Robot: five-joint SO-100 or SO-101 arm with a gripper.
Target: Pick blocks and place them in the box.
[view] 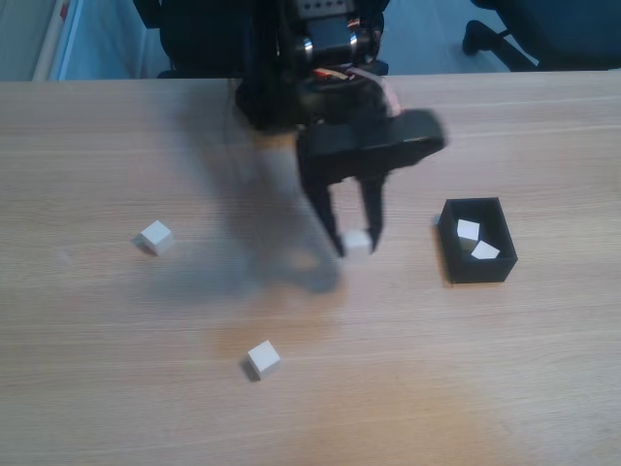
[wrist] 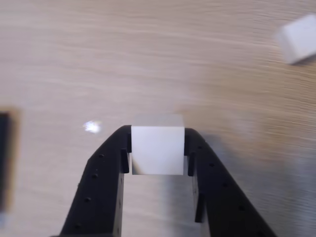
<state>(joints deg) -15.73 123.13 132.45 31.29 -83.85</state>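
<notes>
Fingers [wrist: 109,173] clamped square on opposite faces of white cube [wrist: 157,149], lifted for carrying toward black box [view: 476,264] holding two cubes

Light wood-grain tabletop [view: 97,388]. Two white blocks lie on it: one [view: 155,236] well left of the pincer [view: 356,245], one [view: 263,358] below-left of it, nearer camera. Black box [view: 452,250] sits on it just right of the pincer.

Pale wood-grain table [view: 116,388], satin sheen, matt white cubes [wrist: 157,148], matt black plastic jaws, box [view: 477,269]
</notes>
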